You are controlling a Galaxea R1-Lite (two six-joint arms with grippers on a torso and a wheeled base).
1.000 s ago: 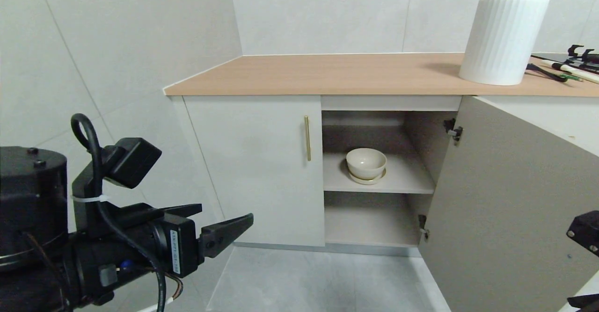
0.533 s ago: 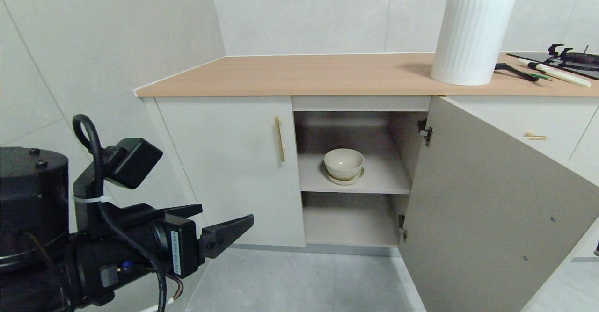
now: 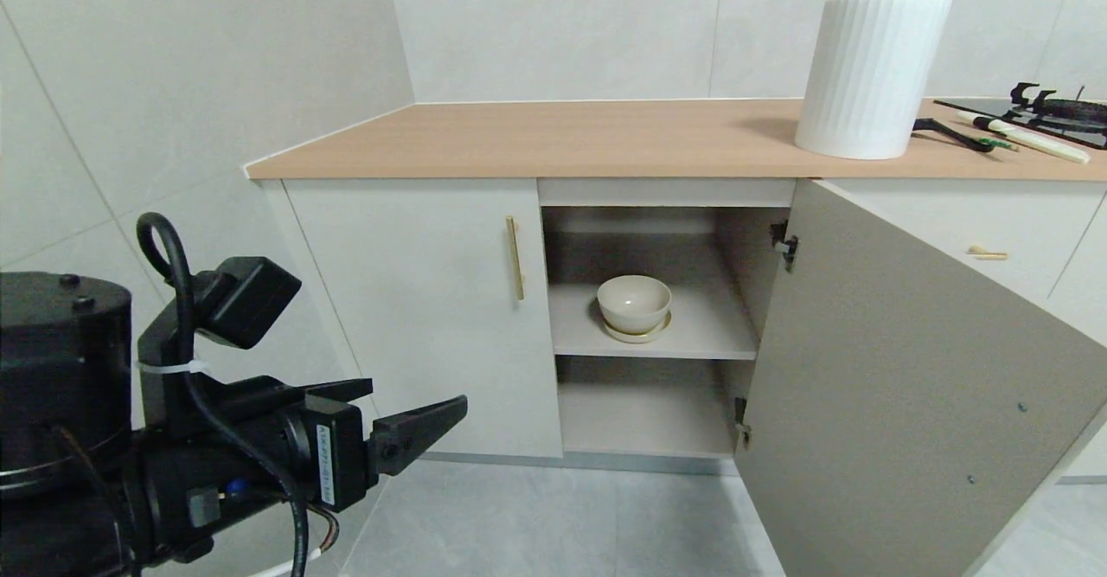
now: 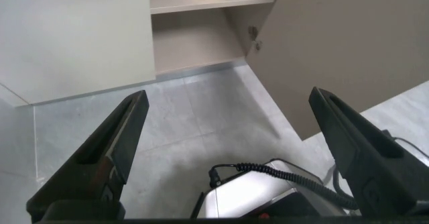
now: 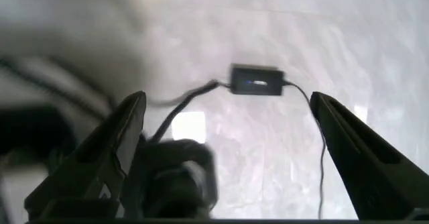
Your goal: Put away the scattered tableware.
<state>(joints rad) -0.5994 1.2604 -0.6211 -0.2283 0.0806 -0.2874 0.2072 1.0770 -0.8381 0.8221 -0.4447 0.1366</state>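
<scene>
The bowl (image 3: 634,303) is sitting upright on a small saucer (image 3: 637,333). Both are resting on the upper shelf (image 3: 700,335) of the cabinet, near the middle of the opening. The cabinet's right door (image 3: 865,369) is standing wide open, swung out toward us. The left door (image 3: 415,300) is sitting closed, with its slim gold handle (image 3: 515,258) running vertically just beside the opening.

We are holding our left gripper (image 3: 419,394) low on our left, well apart from the cabinet. Its jaws are spread wide and are grasping nothing. In the left wrist view we are looking between its fingers (image 4: 107,150) at the grey floor (image 4: 201,117) and the foot of the cabinet opening.

Our right gripper (image 5: 228,100) is gaping too, with nothing between its fingers. It is hanging over what looks like pale floor, where a small black box (image 5: 257,80) with a cable is lying; that view is blurred.

On the wooden countertop (image 3: 562,136), a tall white ribbed container (image 3: 869,75) is standing upright toward the right end. Just beyond it, a few long utensils (image 3: 1029,134) are lying beside a black stove grate (image 3: 1059,108).
</scene>
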